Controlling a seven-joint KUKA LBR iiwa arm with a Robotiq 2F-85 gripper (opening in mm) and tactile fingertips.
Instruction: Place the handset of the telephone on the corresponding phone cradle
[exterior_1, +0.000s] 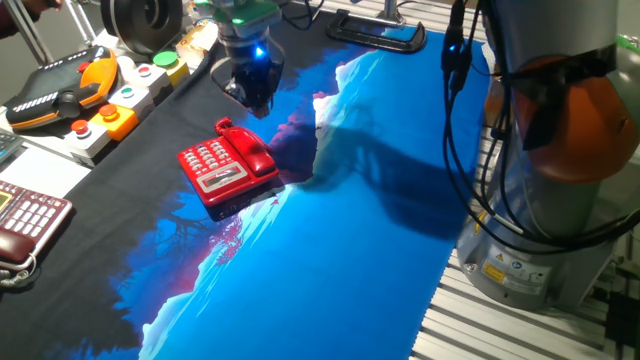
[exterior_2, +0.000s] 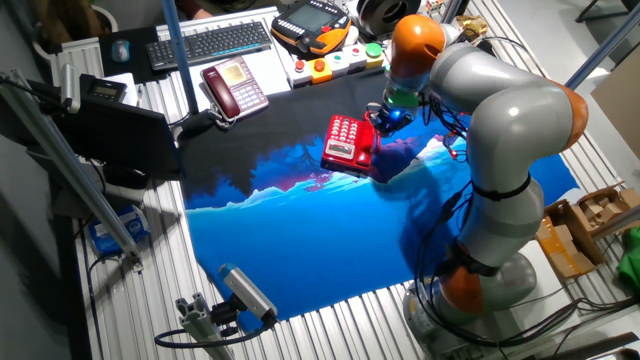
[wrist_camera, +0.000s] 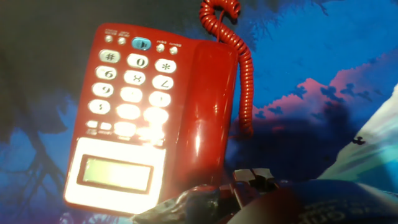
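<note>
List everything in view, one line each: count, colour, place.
telephone: one, bright red, on the blue cloth's dark edge
handset: one, red, lying in the phone cradle beside the keypad
coiled cord: one, red, trailing off the phone's end
second phone: one, dark maroon, at the table's edge
keyboard: one, black, behind the maroon phone
teach pendant: one, orange and black, at the table's edge
arm: one, grey with orange joints
gripper: one, dark, above the phone
</note>
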